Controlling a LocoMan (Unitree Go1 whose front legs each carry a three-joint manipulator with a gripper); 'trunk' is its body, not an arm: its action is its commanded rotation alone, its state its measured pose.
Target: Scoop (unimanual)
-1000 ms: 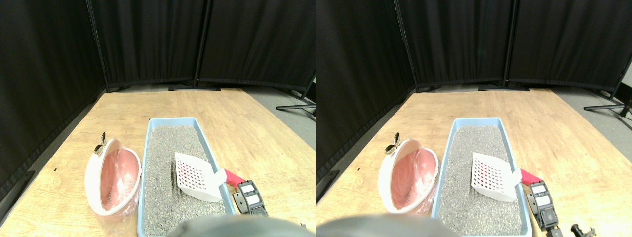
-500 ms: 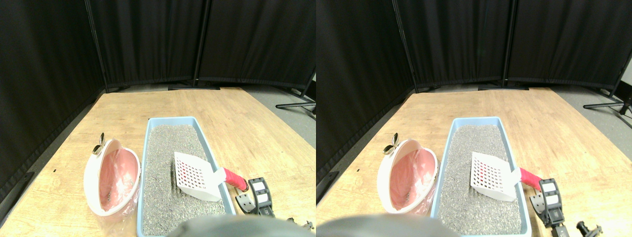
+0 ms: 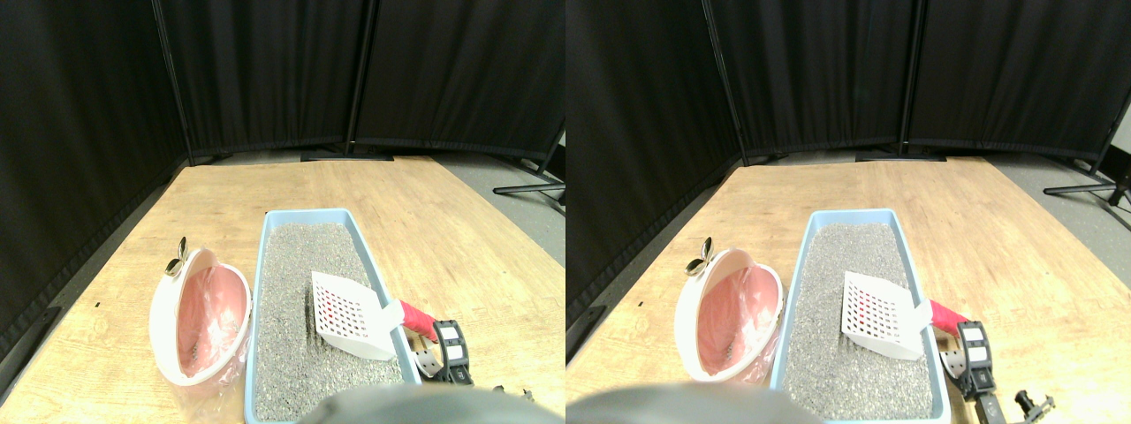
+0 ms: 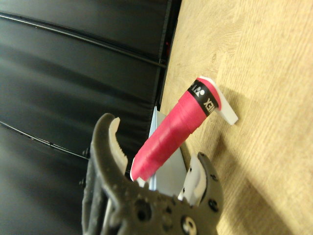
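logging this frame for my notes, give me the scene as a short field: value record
scoop: white slotted head lying on the litter, red handle sticking out over the tray's right rim
tray: blue, filled with grey litter
bin: white, pink liner, left of tray
gripper: right, jaws open either side of the handle, not closed on it
table: light wood

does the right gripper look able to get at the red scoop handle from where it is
Probably yes. The right gripper is open with the red handle lying between its jaws, not yet clamped. Nothing blocks it; the handle sticks out over the litter tray rim.
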